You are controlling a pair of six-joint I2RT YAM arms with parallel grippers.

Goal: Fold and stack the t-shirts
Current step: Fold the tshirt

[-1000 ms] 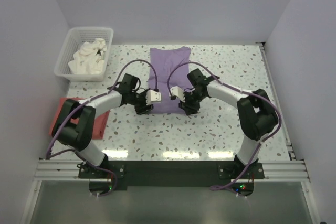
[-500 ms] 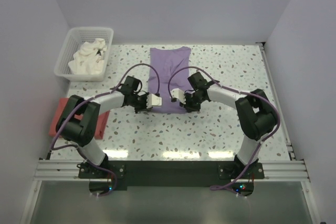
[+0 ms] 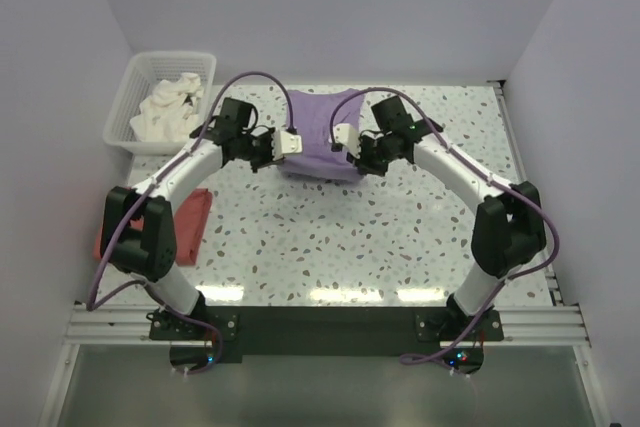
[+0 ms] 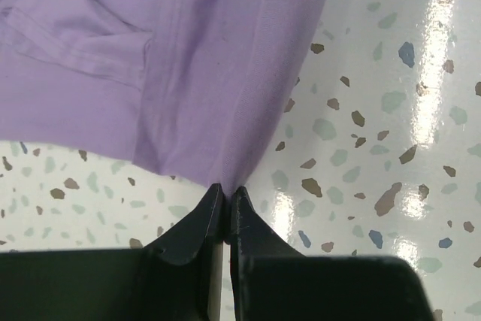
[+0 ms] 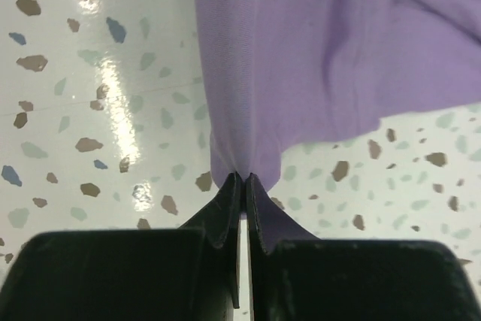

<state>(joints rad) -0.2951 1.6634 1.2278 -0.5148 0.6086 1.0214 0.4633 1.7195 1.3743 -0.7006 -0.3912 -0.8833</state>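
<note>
lilac-purple cloth: the lilac t-shirt (image 3: 322, 137) sits in the upper centre of the top view, on the speckled table (image 3: 400, 232). its far edge lies close to the back wall. its near edge sags in a curve just below the two grippers.

left gripper (image 4: 227, 193): jaws pressed together, with a thin fold of the lilac t-shirt pinched at the fingertips. in the left wrist view the cloth spreads from the tips toward the upper left of the frame, with a sewn hem visible.

right gripper (image 5: 242, 182): jaws likewise pressed together on an edge of the same shirt. in the right wrist view the cloth fans from the tips toward the upper right of the frame.

in the top view both grippers face each other across the shirt, one at each side edge.

coral t-shirt (image 3: 192, 219): at the lower left of the top view, on the table, partly hidden by the left arm (image 3: 150, 237) and well apart from the lilac t-shirt.

white lattice basket (image 3: 122, 112): upper left corner, holding crumpled white cloth (image 3: 170, 112).
</note>
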